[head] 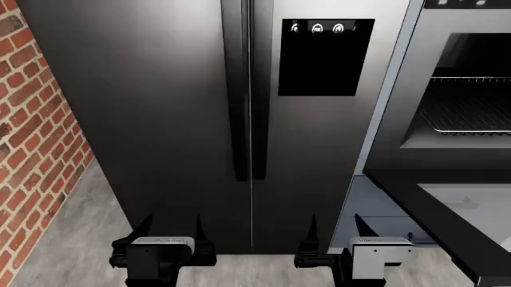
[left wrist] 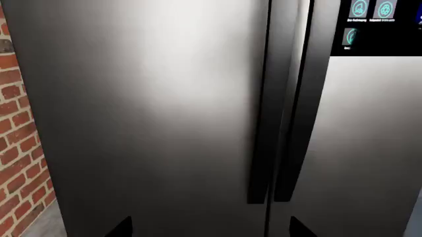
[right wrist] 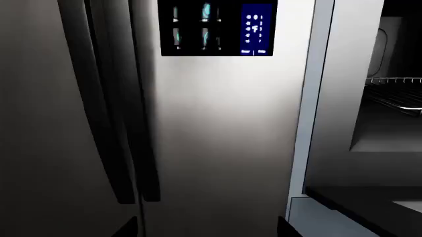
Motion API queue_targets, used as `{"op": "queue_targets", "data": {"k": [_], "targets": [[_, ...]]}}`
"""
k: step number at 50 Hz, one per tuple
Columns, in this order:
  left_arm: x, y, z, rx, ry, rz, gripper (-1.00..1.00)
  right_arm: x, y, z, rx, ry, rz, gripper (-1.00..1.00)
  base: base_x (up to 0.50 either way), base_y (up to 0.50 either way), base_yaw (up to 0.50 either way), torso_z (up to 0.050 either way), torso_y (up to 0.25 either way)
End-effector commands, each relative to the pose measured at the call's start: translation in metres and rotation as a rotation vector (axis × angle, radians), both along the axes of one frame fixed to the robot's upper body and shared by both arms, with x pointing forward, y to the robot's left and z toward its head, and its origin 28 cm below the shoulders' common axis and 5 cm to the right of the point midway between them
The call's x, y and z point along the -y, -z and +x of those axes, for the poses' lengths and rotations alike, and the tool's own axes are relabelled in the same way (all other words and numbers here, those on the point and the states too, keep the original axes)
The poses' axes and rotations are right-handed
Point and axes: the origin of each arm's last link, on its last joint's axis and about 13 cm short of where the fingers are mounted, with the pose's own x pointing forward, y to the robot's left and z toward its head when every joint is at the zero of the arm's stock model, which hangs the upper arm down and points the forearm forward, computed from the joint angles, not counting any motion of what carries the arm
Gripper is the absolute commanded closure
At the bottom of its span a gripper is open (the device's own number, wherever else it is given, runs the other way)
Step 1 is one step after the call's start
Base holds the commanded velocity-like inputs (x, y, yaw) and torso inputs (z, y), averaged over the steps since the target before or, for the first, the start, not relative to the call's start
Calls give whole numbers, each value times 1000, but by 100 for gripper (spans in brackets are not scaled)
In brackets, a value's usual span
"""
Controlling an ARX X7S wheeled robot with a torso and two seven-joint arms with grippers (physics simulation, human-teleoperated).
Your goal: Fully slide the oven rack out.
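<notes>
Both hands are open and hold nothing: the left hand [head: 169,230] and right hand [head: 334,230] hang low facing the fridge [head: 200,107]. Up and off beyond the right hand, the oven rack [head: 471,113] sits inside the open oven [head: 455,89], untouched.

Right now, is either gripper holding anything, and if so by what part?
Nothing is held. The left gripper and right gripper are both open in front of the fridge, away from the oven rack.
</notes>
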Motion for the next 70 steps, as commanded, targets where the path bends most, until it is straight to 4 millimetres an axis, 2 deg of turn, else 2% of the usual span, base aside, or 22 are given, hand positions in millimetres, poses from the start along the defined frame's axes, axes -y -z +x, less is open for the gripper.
{"op": "queue_targets", "data": {"k": [1,13,23,31,44,48,55,64,70], "targets": [[0,0,0,-5,1,-2,-100,-1,0,0,-1,-3,-10,-100,0,0,0,0,0],[0,6,0,-62,-62,97,-100,1,-14,1,31,22,-56,-100,0,0,0,2,0],[-2,-4,-4,-52,-78,39,-100,4,-25,-1,47,38,-63,-100,0,0,0,50,0],[-1,-3,-4,-61,-95,90,-100,6,-33,-1,62,36,-54,-100,0,0,0,50,0],[2,-4,-5,-57,-67,97,-100,7,-31,0,57,32,-42,-100,0,0,0,50,0],[3,-8,-5,-62,-62,94,-100,8,-35,-1,52,31,-46,-100,0,0,0,50,0],[1,-49,-1,-75,-31,57,-100,13,-77,-4,66,9,-49,-100,0,0,0,50,0],[-3,-125,8,-20,7,6,-100,21,-153,-9,113,-17,-87,-100,0,0,0,6,0],[-4,-166,10,44,-1,46,-100,25,-186,-8,168,-28,-120,-100,0,0,0,0,0]]}}
